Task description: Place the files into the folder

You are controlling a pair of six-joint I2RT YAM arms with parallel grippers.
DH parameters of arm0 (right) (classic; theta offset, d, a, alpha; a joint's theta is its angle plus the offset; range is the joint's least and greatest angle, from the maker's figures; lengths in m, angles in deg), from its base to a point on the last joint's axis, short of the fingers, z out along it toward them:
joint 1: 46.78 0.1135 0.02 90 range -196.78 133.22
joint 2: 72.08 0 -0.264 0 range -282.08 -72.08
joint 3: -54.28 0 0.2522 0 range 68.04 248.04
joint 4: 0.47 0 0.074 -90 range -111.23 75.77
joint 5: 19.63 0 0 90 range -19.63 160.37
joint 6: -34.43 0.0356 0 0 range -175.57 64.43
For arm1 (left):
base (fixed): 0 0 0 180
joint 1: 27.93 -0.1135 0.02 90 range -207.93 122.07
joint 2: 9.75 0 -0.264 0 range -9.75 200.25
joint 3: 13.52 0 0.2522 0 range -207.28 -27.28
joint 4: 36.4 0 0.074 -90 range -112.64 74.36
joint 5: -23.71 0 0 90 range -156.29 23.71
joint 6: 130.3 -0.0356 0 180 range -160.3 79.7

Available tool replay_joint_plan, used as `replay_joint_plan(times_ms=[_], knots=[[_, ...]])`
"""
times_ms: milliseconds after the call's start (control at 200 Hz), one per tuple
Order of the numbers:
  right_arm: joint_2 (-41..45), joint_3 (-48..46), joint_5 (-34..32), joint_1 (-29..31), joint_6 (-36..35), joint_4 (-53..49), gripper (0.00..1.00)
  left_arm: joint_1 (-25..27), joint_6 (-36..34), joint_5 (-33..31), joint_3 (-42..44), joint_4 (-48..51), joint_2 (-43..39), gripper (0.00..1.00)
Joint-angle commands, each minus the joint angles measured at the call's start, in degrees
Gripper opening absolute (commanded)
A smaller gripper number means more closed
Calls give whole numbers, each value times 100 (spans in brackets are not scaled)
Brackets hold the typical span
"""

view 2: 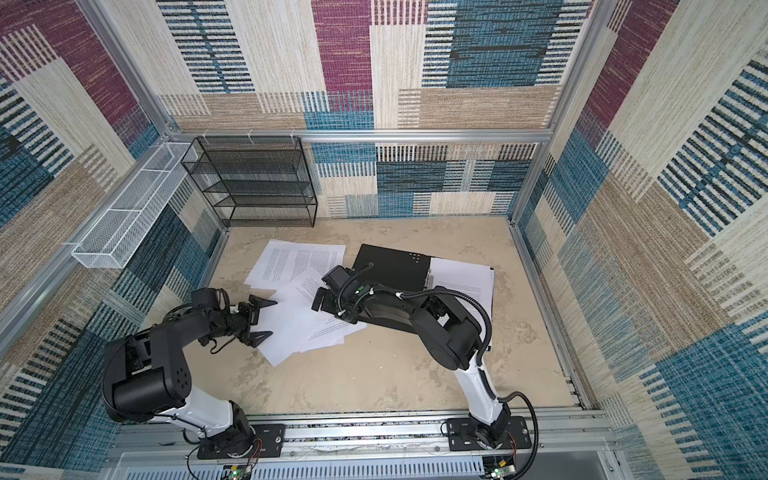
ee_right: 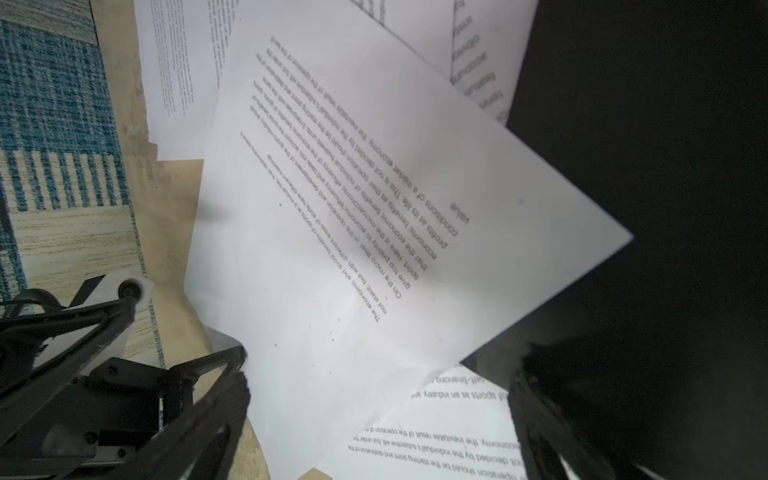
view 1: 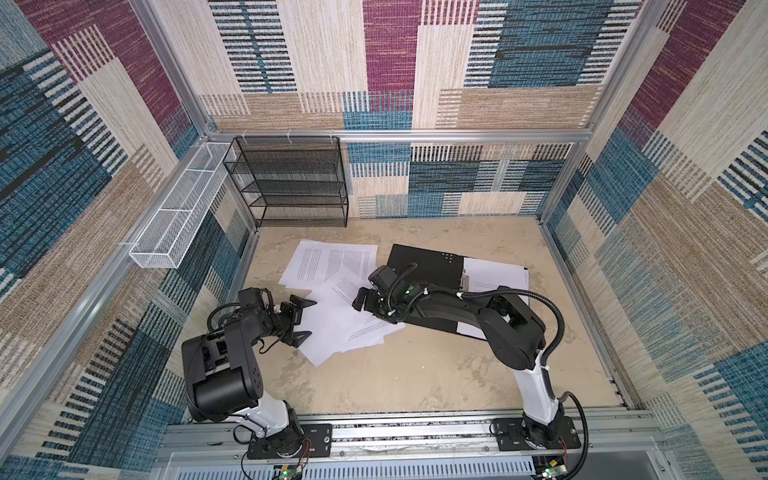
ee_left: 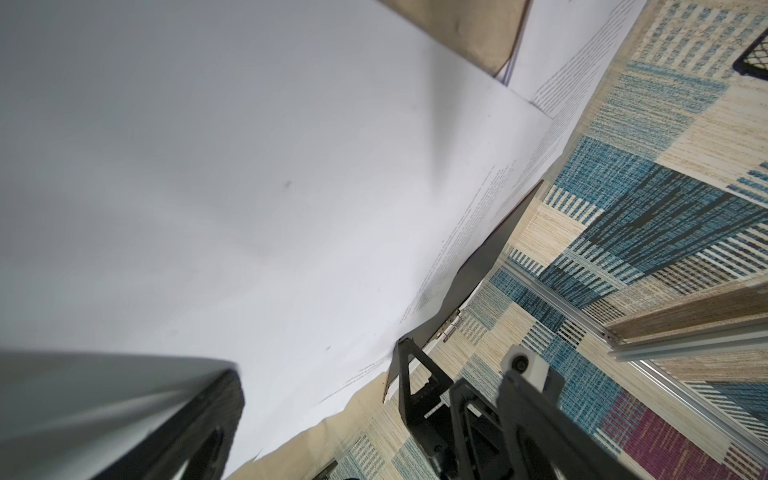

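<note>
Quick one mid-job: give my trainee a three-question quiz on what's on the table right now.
1. True or false: the folder lies shut, red cover up.
2. Where are the loose papers? A) in the black rack; B) on the table, beside the folder; C) in the white basket.
3. Fill in: the left claw, at the edge of the papers, stands ___.
Key: 1 false (it lies open, black inside up); 2 B; 3 open.
</note>
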Motion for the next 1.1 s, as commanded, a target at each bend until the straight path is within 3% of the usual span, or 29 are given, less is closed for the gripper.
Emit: replay_joint_plan(times_ms=[0,280,501,731,1092], knots=[[-103,49,221,6,109,219,100,1,-69,-1415,156,799,143,100],[-381,226,609,16,268,367,100,0,-82,-1370,201,765,173,100],[-184,-257,1007,12,784,874,99,-1,-77,-1370,206,749,178,100],[196,-480,313,-25,739,415,100,-9,-77,-1326,232,667,240,100],[-238,-90,497,21,766,432,100,-27,-110,-1269,329,605,288,100]])
